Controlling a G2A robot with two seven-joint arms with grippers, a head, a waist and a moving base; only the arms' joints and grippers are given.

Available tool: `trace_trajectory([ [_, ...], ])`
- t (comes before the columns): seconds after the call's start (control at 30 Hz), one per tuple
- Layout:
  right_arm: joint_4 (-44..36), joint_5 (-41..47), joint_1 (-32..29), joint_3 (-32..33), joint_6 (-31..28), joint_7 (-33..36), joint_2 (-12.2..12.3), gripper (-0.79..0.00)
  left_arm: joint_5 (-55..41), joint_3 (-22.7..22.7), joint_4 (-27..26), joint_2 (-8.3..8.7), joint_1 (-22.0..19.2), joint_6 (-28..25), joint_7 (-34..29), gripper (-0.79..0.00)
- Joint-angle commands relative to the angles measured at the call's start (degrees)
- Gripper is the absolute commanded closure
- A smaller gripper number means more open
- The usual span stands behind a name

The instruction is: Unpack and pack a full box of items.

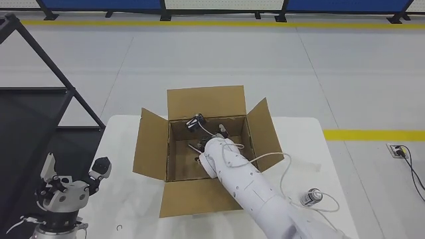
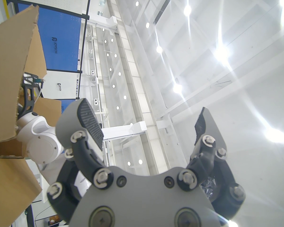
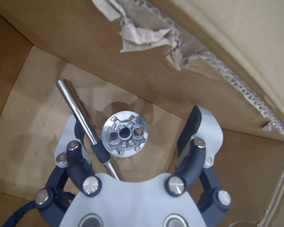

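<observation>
An open cardboard box (image 1: 151, 147) stands in the middle of the white table (image 1: 126, 199). My right arm (image 1: 232, 172) reaches down into it. Inside, my right gripper (image 3: 132, 119) is open just above the box floor (image 3: 33, 100). A round machined metal disc (image 3: 124, 133) lies flat between its fingers. A shiny metal rod (image 3: 75, 105) with a black sleeve lies slanted beside one finger. Small dark parts (image 1: 194, 123) of my right arm sit near the box's far wall. My left gripper (image 2: 144, 114) is open and holds nothing. It points upward near the table's front left corner (image 1: 73, 171).
A small can (image 1: 311, 197) stands on the table right of the box, next to a loose white cable (image 1: 285, 172). A black rack (image 1: 33, 119) stands left of the table. The box's inner wall is torn (image 3: 142, 31). All box flaps (image 1: 206, 101) stand open.
</observation>
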Motion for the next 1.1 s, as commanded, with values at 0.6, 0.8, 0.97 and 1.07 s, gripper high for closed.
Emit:
trace_trajectory([
  [0.6, -12.5, 0.3, -6.2, 10.4, -10.5, -7.9, 8.7, -0.785, 0.0, 0.0, 0.0, 0.00, 0.0, 0.0, 0.0, -0.785],
  [0.8, -28.1, -4.2, -13.8, 16.5, -15.1, -4.6, 14.0, -0.785, 0.0, 0.0, 0.0, 0.00, 0.0, 0.0, 0.0, -0.785],
  [0.97, -47.9, -8.5, -24.8, 24.6, -22.9, -0.5, 18.8, -0.785, 0.0, 0.0, 0.0, 0.00, 0.0, 0.0, 0.0, -0.785],
  [1.07, -58.7, -9.7, -31.6, 29.1, -29.5, -0.7, 20.9, -0.785, 0.0, 0.0, 0.0, 0.00, 0.0, 0.0, 0.0, -0.785],
])
